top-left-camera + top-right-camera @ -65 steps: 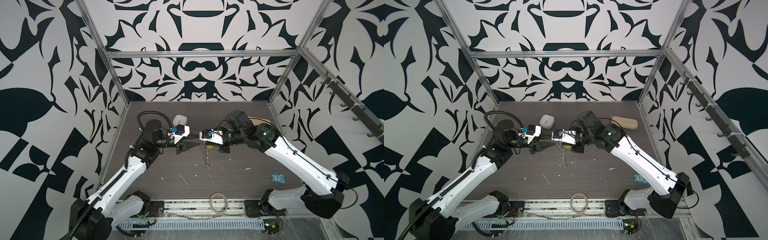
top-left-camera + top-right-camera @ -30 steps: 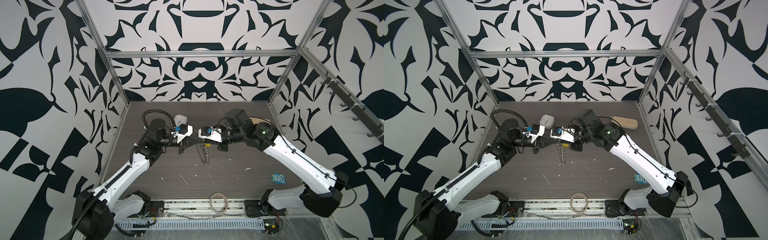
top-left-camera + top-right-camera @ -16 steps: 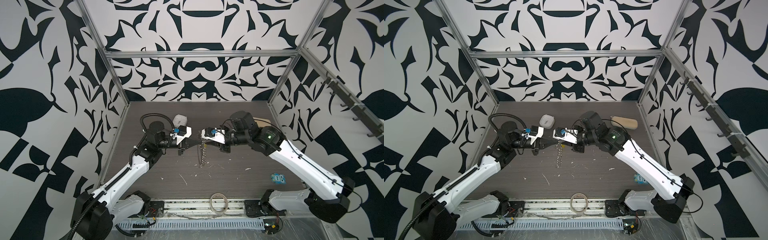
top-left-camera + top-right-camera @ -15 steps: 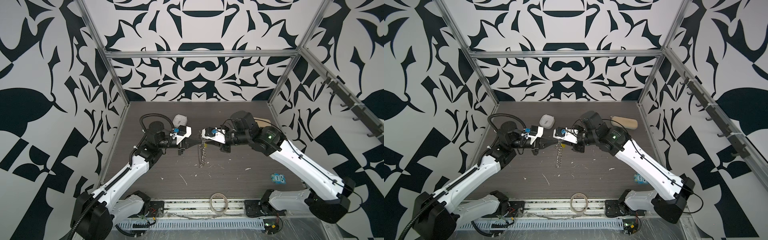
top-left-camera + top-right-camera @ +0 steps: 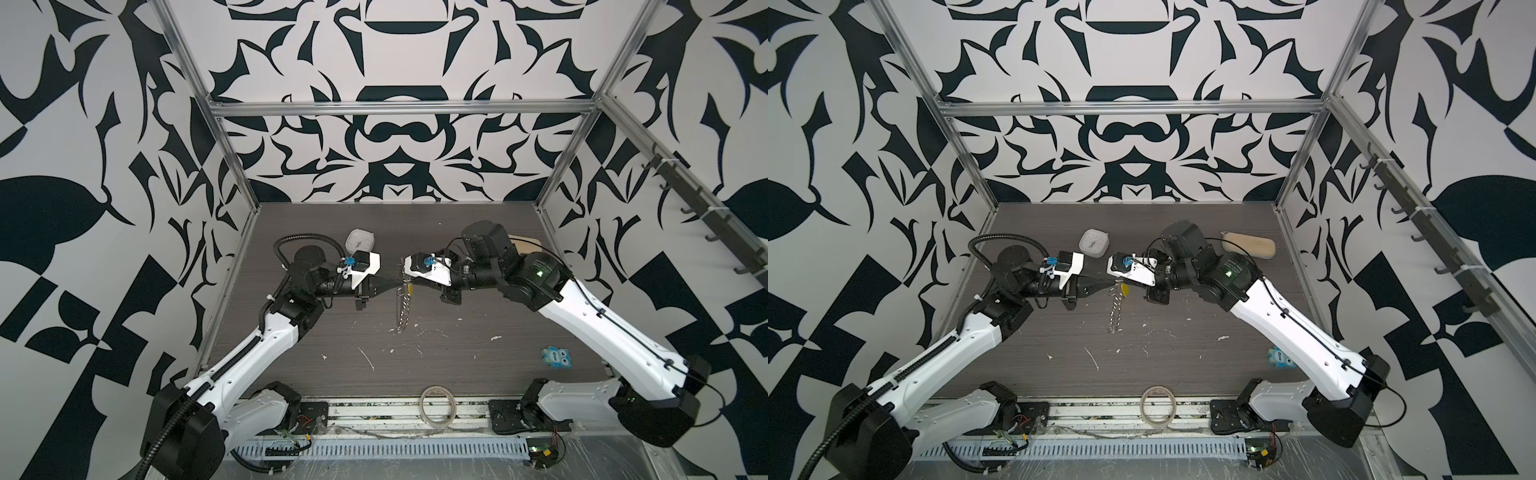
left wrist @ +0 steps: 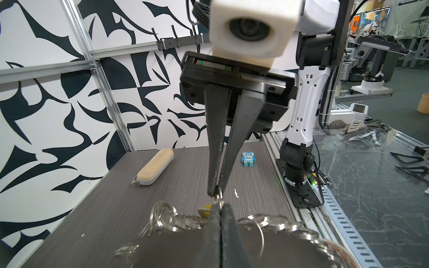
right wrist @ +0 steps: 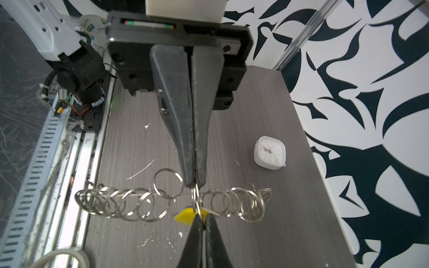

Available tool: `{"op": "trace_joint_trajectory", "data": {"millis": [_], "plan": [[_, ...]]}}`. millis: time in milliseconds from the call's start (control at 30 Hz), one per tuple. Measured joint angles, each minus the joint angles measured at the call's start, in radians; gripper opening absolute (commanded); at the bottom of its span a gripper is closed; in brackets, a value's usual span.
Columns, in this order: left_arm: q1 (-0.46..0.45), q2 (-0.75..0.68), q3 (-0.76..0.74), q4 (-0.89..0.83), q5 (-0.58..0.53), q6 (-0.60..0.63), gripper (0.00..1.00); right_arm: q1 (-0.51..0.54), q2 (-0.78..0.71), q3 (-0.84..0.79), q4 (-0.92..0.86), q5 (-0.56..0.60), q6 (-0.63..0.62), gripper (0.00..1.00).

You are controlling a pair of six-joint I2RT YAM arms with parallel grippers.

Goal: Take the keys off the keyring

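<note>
A metal ring is clamped by the right gripper (image 7: 201, 218); just ahead of its tips, the keyring (image 7: 256, 206) is pinched by the left gripper (image 7: 194, 185). Nothing is separated yet.

Open tabletop (image 5: 1183, 353) around hanging keyring (image 5: 1116, 309), clock (image 5: 1094, 244)

"One" stands on the blue owl figure (image 6: 248, 159), lower right in both top views. The clock's (image 7: 270, 153) numerals are illegible.
</note>
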Motion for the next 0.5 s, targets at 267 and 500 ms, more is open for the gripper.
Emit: {"op": "trace_joint_trajectory", "data": {"millis": [267,500], "plan": [[0.001,0.0,-0.026,0.062,-0.012,-0.037,0.0,0.0,-0.002,-0.012,0.008,-0.012,-0.011,0.0],[0.008,0.03,-0.069,0.25,-0.011,-0.157,0.0,-0.002,-0.002,-0.042,0.019,-0.01,-0.013,0.0]]}}
